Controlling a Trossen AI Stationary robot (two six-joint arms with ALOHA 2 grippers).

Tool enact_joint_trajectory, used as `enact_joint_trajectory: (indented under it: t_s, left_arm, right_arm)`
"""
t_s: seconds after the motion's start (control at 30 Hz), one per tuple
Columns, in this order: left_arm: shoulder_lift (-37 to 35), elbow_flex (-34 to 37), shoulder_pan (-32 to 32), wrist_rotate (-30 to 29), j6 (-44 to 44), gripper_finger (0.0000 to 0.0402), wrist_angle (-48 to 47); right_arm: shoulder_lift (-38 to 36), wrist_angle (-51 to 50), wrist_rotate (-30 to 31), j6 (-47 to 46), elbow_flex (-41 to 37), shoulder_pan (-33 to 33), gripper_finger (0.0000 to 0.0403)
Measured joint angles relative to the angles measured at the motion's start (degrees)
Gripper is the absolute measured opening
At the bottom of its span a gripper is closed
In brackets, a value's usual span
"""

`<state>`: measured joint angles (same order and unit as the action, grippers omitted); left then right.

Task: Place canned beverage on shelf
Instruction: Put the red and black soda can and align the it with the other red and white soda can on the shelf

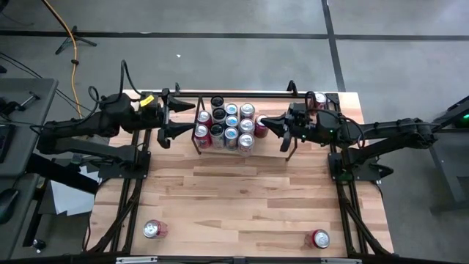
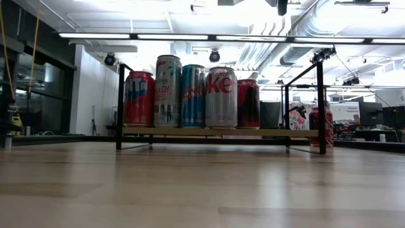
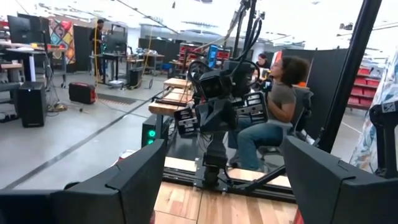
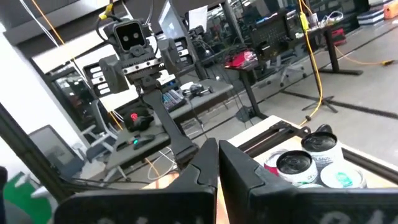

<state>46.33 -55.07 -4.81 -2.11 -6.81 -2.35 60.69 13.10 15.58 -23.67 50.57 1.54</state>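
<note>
The shelf (image 1: 196, 144) (image 2: 266, 133) stands at the table's far middle. Several cans (image 1: 231, 125) (image 2: 221, 98) stand upright on its flat top. My left gripper (image 1: 174, 119) (image 3: 230, 186) hovers level just left of the shelf, open, with nothing between its fingers. My right gripper (image 1: 264, 126) (image 4: 217, 165) hovers level at the shelf's right end. It is shut, with its tips close beside the cans (image 4: 298, 165) there and nothing in them. Neither gripper shows in the low view.
Two loose cans stand near the table's front edge, one left (image 1: 154, 229) and one right (image 1: 318, 238). Another can (image 1: 316, 100) (image 2: 323, 126) stands at the far right corner. Black rails (image 1: 344, 198) edge the bare wood (image 1: 242, 191). A person (image 3: 280, 106) sits beyond the table.
</note>
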Motion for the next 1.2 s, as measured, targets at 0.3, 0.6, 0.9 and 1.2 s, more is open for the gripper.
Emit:
enact_joint_trajectory:
  t_s: [0.3,0.6,0.9,1.2]
  left_arm:
    - [0.32,0.0,-0.01,-0.31,-0.48,0.0275,0.06]
    - [0.32,0.0,-0.04,-5.5,-0.46,0.0275,-0.67]
    - [0.32,0.0,-0.04,-6.4,-2.22,0.0275,-2.87]
    - [0.32,0.0,-0.04,-6.4,-5.16,0.0275,-4.25]
  right_arm:
    - [0.0,0.0,0.02,-0.19,0.0,0.0,0.0]
    - [0.0,0.0,0.02,1.19,0.0,0.0,0.0001]
    - [0.0,0.99,-2.82,-0.78,0.0,0.0,0.0143]
    - [-0.02,-0.79,-12.8,-8.97,3.04,0.0,0.0373]
